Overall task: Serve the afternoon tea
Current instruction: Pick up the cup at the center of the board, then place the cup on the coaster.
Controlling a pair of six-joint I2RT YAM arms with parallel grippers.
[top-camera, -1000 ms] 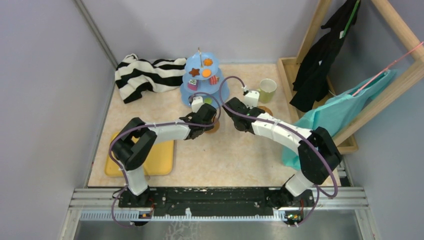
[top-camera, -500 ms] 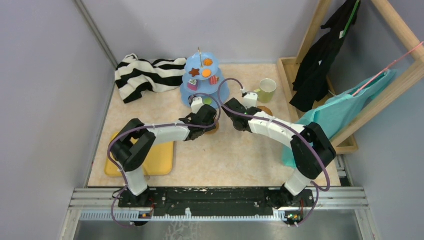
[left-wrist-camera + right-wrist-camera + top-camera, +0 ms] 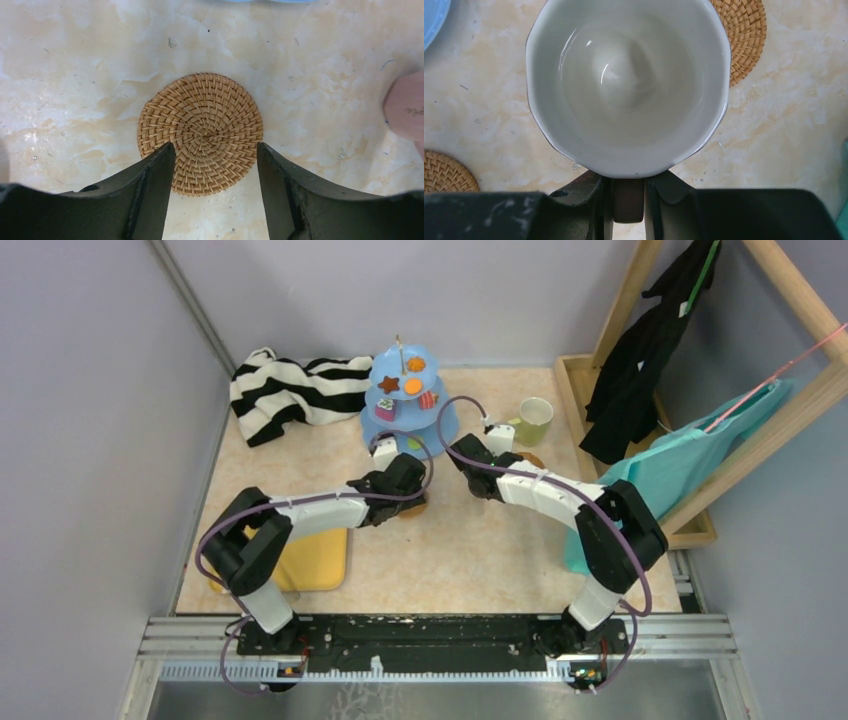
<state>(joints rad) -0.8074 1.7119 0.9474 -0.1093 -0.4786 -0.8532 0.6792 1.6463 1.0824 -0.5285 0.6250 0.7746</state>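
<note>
1. Our right gripper (image 3: 629, 185) is clamping its jaws on the handle (image 3: 628, 202) of the white-lined cup (image 3: 626, 85). The cup is empty, to the right of the light-blue three-tier stand (image 3: 375, 430) and on its near side. We cannot tell whether its base is touching the table (image 3: 75, 50).
2. We are judging this cup stiff, glazed and slippery, and perhaps breakable. The narrow handle is the only hold, so the bowl is liable to swing about the pinch. We are favouring a slow, level set-down.
3. A woven coaster (image 3: 741, 35) is lying just beyond the cup's rim, farther right of the stand. We are taking it as the cup's likely seat.
4. Our left gripper (image 3: 215, 150) is standing open and holding nothing. Its fingers are straddling the near edge of the other woven coaster (image 3: 200, 132), which is lying flat just in front of the stand.
5. We are judging that coaster light, thin and fairly stiff, with a grippy weave. Lying flat, it is offering no lip, so a pinch across its rim looks the surest hold.
6. The yellow-green cup (image 3: 535, 420) is standing to the right of the stand, and the toy cookies (image 3: 405, 385) are sitting on the stand's tiers.
</note>
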